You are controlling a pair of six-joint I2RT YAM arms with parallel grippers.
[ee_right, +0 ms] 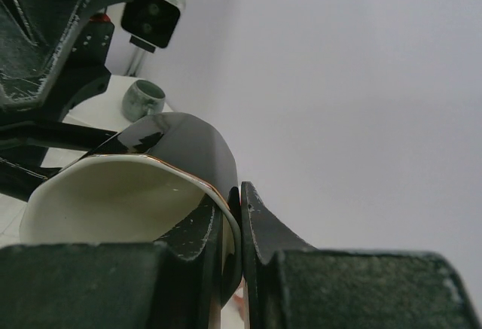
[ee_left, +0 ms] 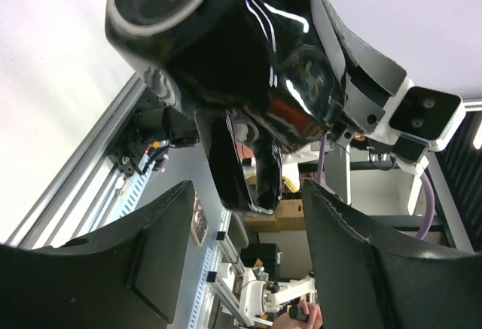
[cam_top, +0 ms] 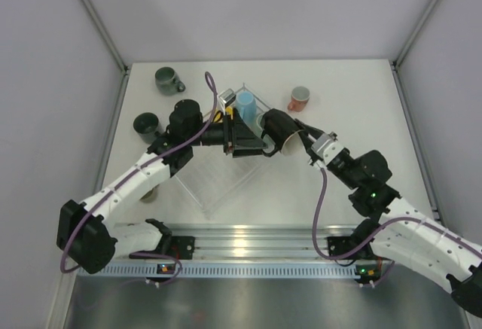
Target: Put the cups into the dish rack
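Observation:
My right gripper is shut on the rim of a black cup with a cream inside, one finger inside and one outside. In the top view this black cup hangs tilted over the right corner of the clear dish rack, with the right gripper to the right of it. My left gripper faces it from the left. It stands open, and the cup's handle hangs just above the gap, touching neither finger. A light blue cup and a partly hidden yellow one stand in the rack's far corner.
A salmon cup stands right of the rack. A dark grey-green cup sits at the back left and another dark cup beside the left arm. A small olive cup peeks from under that arm.

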